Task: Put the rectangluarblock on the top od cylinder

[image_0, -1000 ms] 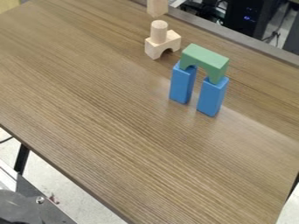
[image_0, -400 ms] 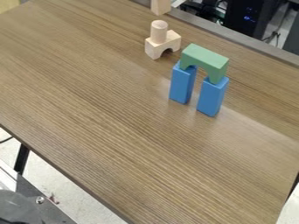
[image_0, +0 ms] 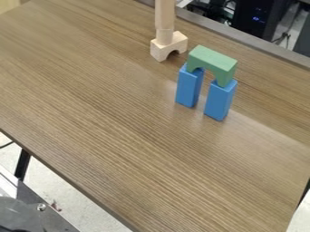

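How the gripper is set, whether clenched on the block or released, cannot be told. The rectangular block (image_0: 165,14) is seen upright at the top edge of the frame, left of its upper right corner, with its upper part cut off by that edge. Its lower end is lined up over the cylinder (image_0: 165,36), whose top is hidden by it; whether the two are touching cannot be made out. The upright pose is presumably chosen so that a flat end can be seated squarely on the round top.

The cylinder is stood on end on a pale arch block (image_0: 169,47), by which it is raised from the table (image_0: 115,118). With so narrow a support, a sideways nudge or an early release could topple the stack. The placing is judged to be nearly done, with a straight, gentle lowering called for if any gap is left.

Just to the lower right, a green arch (image_0: 213,63) is carried by two upright blue blocks (image_0: 189,86). The direct line down is not obstructed by them, but a swing toward them should be avoided. Beyond the table's far edge, dark equipment (image_0: 249,19) is seen at the upper right, out of the way.
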